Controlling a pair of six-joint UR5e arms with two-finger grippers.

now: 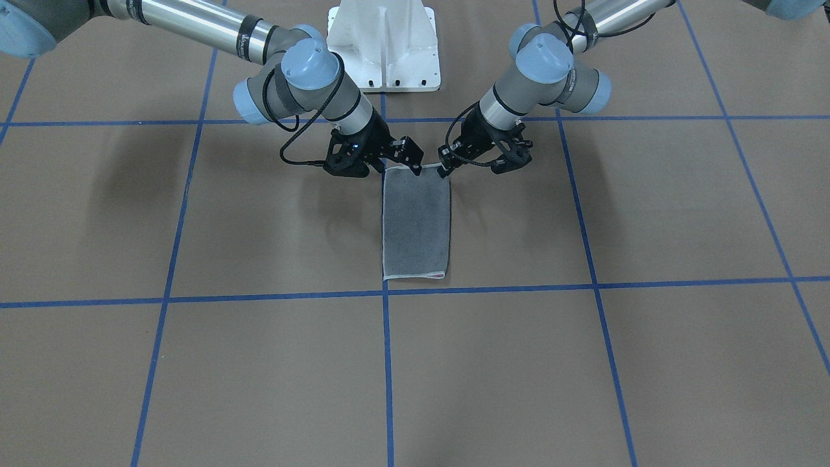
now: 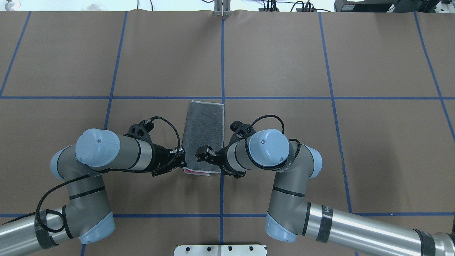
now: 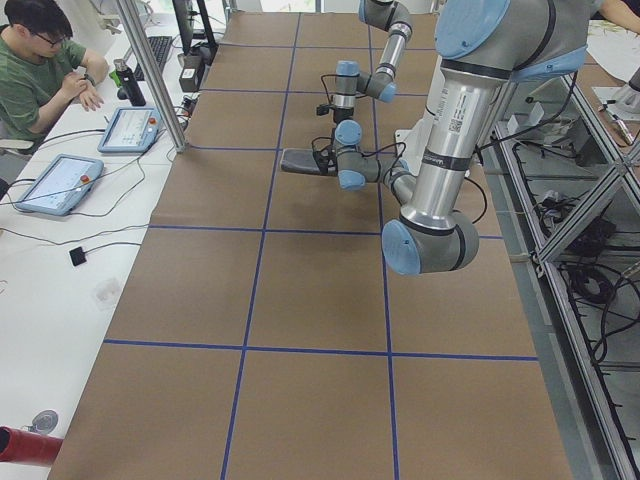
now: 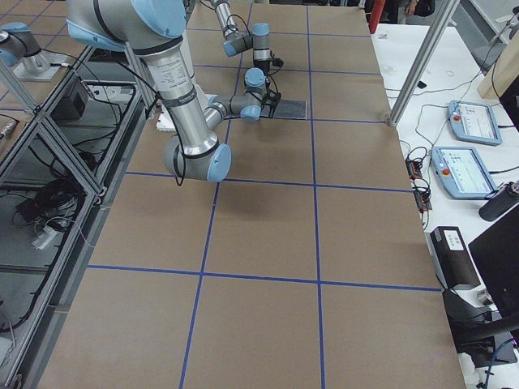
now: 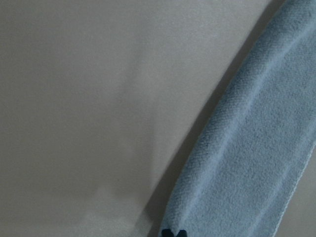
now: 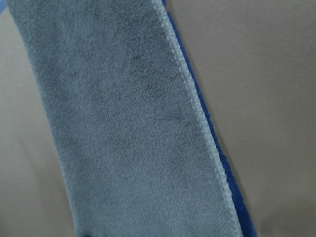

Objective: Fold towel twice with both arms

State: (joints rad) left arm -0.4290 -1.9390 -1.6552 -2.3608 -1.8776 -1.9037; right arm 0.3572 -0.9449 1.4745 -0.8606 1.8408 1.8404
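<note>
The left claw (image 1: 446, 167) has its tips drawn together on the corner of the towel (image 1: 416, 220) nearest the white base (image 1: 382, 45), as its wrist camera suggests. The right claw (image 1: 414, 162) sits at the other corner on that same end, but it is not pinching the cloth, only poised over it with its jaws open. The towel lies just in front of the base as a long narrow strip running straight away from it, grey face up, with a sliver of pink edge (image 2: 196, 172) peeping out at the base end. That shape suggests the first fold is done. The second is still to do, and it would likely mean carrying the base end out over the far end. One long side of the strip rests along the blue tape line (image 1: 388, 363) that runs out from the base across the brown table (image 1: 648, 363). The likeliest hindrance is the crowding in front of the base, where both wrists and their looping black cables (image 1: 295, 139) nearly meet. Well away from the base, at a side bench, a seated person (image 3: 40, 60) and two tablets (image 3: 130, 128) stay out of reach.
</note>
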